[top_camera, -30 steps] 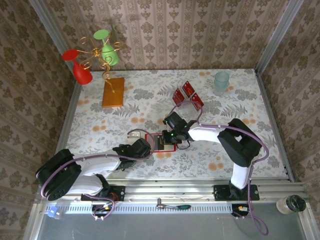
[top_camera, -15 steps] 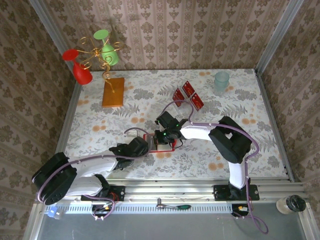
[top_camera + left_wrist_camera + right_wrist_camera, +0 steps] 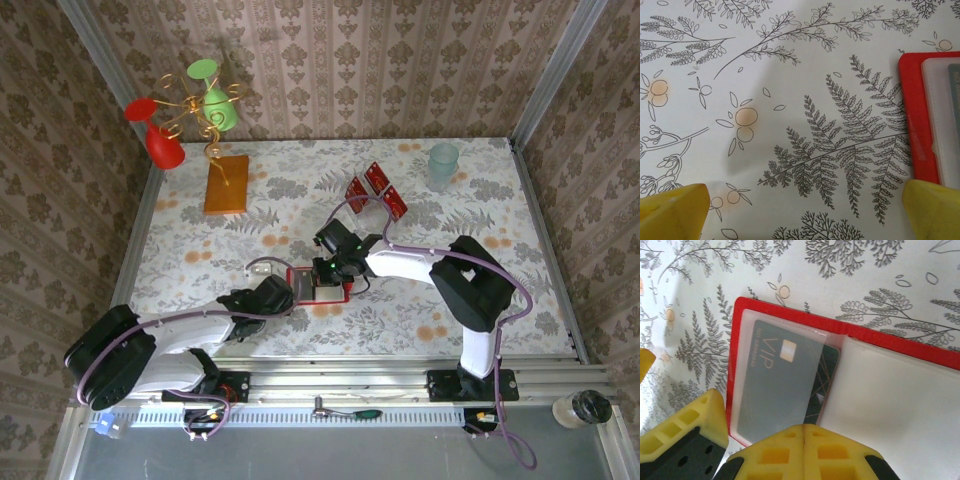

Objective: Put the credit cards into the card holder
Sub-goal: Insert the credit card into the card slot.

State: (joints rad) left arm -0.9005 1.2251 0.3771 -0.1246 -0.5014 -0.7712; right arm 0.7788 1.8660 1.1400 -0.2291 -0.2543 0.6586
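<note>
The card holder (image 3: pixel 296 274) lies open in the middle of the table, a red rim (image 3: pixel 736 365) around pale pockets. A dark card marked VIP (image 3: pixel 775 390) sits in its left pocket, with its own dark edge (image 3: pixel 826 377) poking out of the pocket. My right gripper (image 3: pixel 804 432) is shut, its tips resting on that card's near edge (image 3: pixel 322 278). My left gripper (image 3: pixel 802 212) stands open over bare cloth just left of the holder (image 3: pixel 912 115), nothing between its fingers (image 3: pixel 280 282). Three red credit cards (image 3: pixel 376 190) lie further back.
An orange-brown slab (image 3: pixel 227 184) lies at the back left below a wire stand with red and green cups (image 3: pixel 190 110). A pale green cup (image 3: pixel 443 162) stands at the back right. One left fingertip (image 3: pixel 700 422) sits close beside the holder's left rim.
My right gripper has shifted left over the open holder. The left gripper has drawn back slightly to the left. Both kept their states.
</note>
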